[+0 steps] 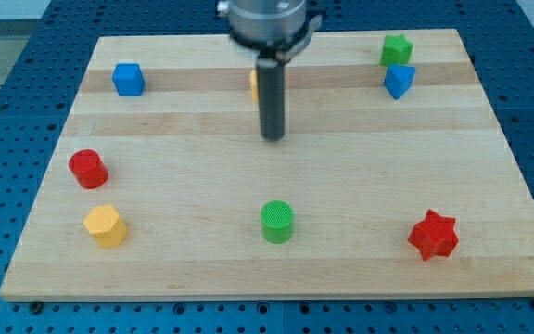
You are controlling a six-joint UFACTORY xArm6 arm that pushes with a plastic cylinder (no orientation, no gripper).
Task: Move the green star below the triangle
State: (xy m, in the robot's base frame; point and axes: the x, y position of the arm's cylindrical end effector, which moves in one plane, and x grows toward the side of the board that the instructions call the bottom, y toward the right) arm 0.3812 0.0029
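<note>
My tip (273,137) hangs upright from the view's top, over bare tabletop (341,186), well left of the green star (397,49). The star touches the blue triangle (399,81) below it. No pincer shows. The rod hides most of a yellow block (253,83).

Eight blocks are sitting on one wooden board (202,269): two blue, a cube (128,79) and a triangle (399,81); two green, a star (397,49) and a cylinder (277,222); two red, a cylinder (89,169) and a star (433,235); two yellow, a hexagon (106,225) and a half-hidden one (253,83).
</note>
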